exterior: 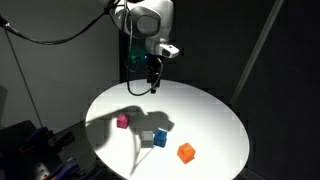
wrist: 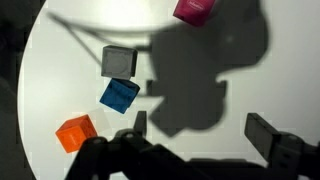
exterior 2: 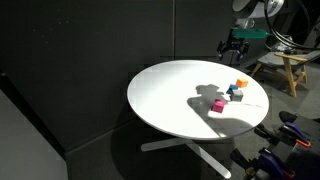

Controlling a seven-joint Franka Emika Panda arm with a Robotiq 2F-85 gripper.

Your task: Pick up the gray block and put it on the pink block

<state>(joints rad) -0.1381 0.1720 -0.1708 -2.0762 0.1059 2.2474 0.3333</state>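
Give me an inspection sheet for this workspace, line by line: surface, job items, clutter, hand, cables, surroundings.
Surface: round white table, arm's shadow across it.
Job's things: gray block and pink block both on the table, apart, not stacked.
Clutter: blue block close beside the gray one; orange block apart.
Grippers: hand open, empty, above the table.
Cables: black cable hanging beside the arm.
Surroundings: dark backdrop; wooden armchair.
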